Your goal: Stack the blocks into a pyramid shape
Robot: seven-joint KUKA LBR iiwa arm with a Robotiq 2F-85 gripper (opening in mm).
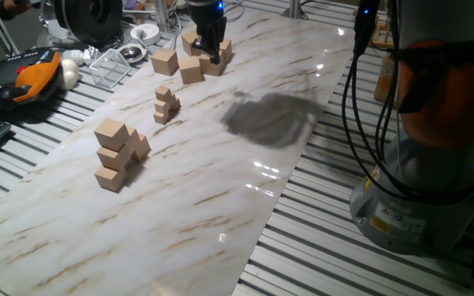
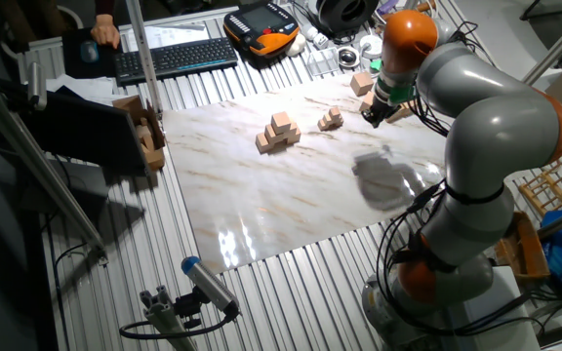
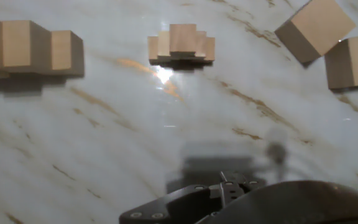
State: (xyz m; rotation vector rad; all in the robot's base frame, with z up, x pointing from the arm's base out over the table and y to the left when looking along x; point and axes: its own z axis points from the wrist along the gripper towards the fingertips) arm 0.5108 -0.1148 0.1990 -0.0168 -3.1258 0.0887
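Step in hand, judged: fetching another cube from the loose supply at the far end of the marble slab [image 1: 220, 177]. Gripper [image 1: 211, 51] low among the loose blocks [image 1: 178, 64] there — fingers hidden behind cubes in one fixed view, out of frame in the hand view; closed, with no cube between them.

Pyramid shape [image 1: 118, 154] partly built near the slab's middle-left: a stepped pile roughly three levels high in the fixed view, exact cube count unclear. Well apart from the gripper. Small-cube pile [image 1: 166, 104] between the two — not task material.

Hand view: two loose cubes [image 3: 328, 37] at upper right, touching or nearly so, one turned at an angle; small pile at top centre; pyramid at upper left.

Next move calls for: squaring the fingers to one cube's flat faces, clean lift, then carry across to the pile.

Room: open marble on the robot's side of the small pile — wide lane for transit. Far edge crowded: clear tray [image 1: 109, 66], orange pendant [image 1: 35, 76] just off the slab. Loose cubes tightly grouped, so risk of nudging a neighbour.
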